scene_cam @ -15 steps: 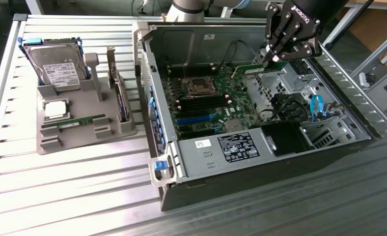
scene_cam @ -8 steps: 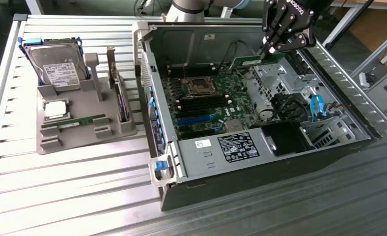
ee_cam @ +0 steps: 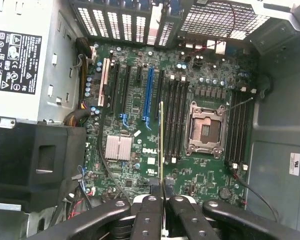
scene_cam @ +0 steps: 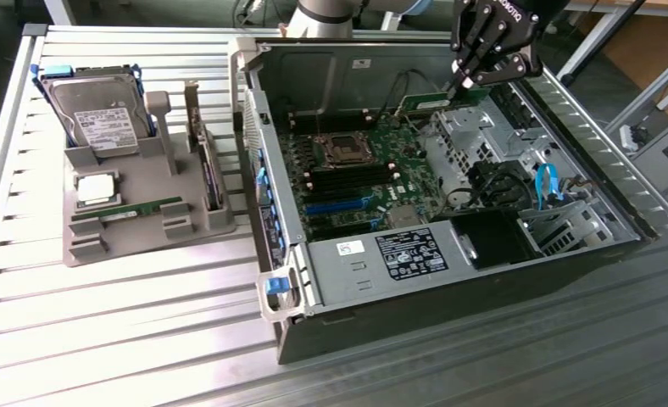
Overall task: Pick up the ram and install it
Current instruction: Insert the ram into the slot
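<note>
Ram (scene_cam: 438, 102) is up in my gripper (scene_cam: 468, 83) — the fingers are pressed onto the stick, pinching it, and it hangs over the open computer case (scene_cam: 459, 292), towards the top of the exterior view. On the wrist camera I see it (ee_cam: 161, 135) edge-on above the motherboard (ee_cam: 140, 165), just beside the black memory slots (ee_cam: 176, 120) — not seated in any. A second stick (scene_cam: 130, 209) lies on the grey holder (scene_cam: 141, 242), near the hard drive (scene_cam: 99, 114) standing there.

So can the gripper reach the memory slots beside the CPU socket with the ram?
Probably yes: the gripper, shut on the ram, hangs over the open case; the memory slots look empty, nothing above them.
</note>
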Available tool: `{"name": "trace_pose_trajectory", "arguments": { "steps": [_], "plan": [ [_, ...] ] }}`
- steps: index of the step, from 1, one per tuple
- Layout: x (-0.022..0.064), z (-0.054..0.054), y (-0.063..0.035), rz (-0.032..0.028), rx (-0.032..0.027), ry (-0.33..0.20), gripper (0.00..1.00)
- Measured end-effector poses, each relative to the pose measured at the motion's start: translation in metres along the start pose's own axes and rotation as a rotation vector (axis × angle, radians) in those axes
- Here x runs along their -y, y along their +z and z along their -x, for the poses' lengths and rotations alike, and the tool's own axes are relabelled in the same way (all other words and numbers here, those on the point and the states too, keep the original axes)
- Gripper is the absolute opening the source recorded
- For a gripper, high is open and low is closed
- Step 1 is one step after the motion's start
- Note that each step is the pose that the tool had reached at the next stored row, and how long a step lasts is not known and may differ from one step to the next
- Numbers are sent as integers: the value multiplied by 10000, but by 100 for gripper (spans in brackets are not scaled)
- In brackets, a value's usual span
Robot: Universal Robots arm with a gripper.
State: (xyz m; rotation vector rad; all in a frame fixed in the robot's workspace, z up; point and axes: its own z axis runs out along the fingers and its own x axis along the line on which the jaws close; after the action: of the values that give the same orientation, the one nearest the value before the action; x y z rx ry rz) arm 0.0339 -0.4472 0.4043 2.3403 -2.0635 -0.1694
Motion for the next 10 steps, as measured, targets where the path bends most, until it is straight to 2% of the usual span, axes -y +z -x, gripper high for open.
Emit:
{"name": "trace_pose_trajectory", "arguments": {
  "steps": [1, 5, 7, 10],
  "plan": [
    [0, 0, 0, 0, 1, 0, 11],
    [-35, 3, 48, -47, 54, 667, 11],
    [-72, 3, 126, -65, 77, 927, 11],
    [-139, 5, 233, -72, 76, 1040, 11]
  ]
}}
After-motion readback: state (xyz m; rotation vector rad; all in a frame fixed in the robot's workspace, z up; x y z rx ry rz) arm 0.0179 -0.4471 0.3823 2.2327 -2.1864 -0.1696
